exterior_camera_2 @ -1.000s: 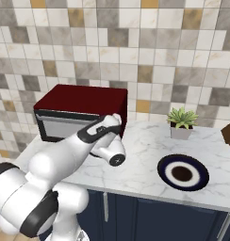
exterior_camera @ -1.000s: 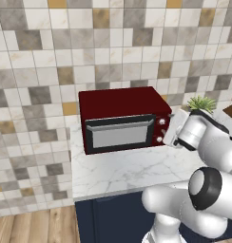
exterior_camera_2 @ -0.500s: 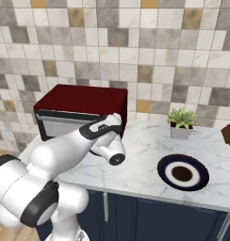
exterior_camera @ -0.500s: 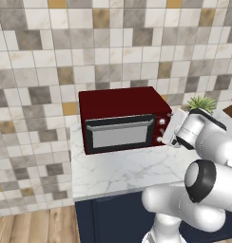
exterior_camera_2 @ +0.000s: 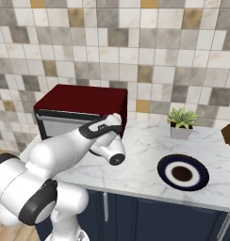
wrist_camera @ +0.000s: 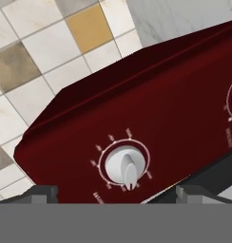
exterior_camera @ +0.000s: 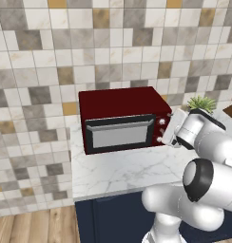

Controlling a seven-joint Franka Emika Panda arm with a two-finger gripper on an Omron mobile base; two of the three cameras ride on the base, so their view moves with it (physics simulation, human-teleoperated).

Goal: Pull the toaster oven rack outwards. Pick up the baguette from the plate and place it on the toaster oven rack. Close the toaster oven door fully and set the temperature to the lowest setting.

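Gripper (wrist_camera: 116, 193) spread wide, grasping nothing, hovers just before a round silver knob (wrist_camera: 125, 166) on the boxy dark red toaster oven (exterior_camera: 120, 118), door shut.

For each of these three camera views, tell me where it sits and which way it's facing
Left base view: behind the arm's left, facing the closed toaster oven on the counter; arm at lower right.
Right base view: behind the arm's right, facing the plate and potted plant; arm at lower left.
Hand view: on the hand, close on a knob, open gripper at the bottom.
All three share the toaster oven.
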